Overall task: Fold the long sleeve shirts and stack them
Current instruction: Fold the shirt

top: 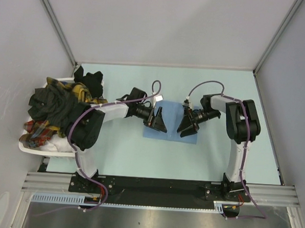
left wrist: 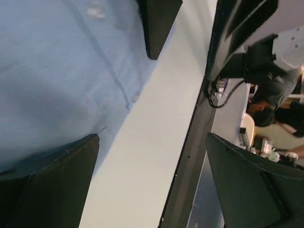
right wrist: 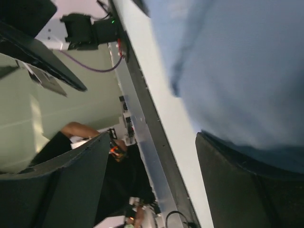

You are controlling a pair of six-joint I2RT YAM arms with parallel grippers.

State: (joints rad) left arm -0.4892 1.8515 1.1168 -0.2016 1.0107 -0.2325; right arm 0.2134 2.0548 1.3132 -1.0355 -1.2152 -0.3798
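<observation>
A light blue shirt [top: 172,129] lies folded flat in the middle of the table, and it also fills the left wrist view [left wrist: 52,80] and the right wrist view [right wrist: 242,66]. My left gripper [top: 158,121] hovers over its left edge, jaws open and empty. My right gripper [top: 186,124] hovers over its right part, jaws open and empty. The dark green-black shirt [top: 53,104], the yellow-black plaid shirt [top: 78,91] and the red plaid shirt [top: 39,130] lie heaped in the basket at the left.
The white slatted basket [top: 43,149] stands at the table's left edge. A black cloth [top: 91,81] hangs over its far side. Grey walls close the table at the back and sides. A black rail [top: 154,184] runs along the near edge.
</observation>
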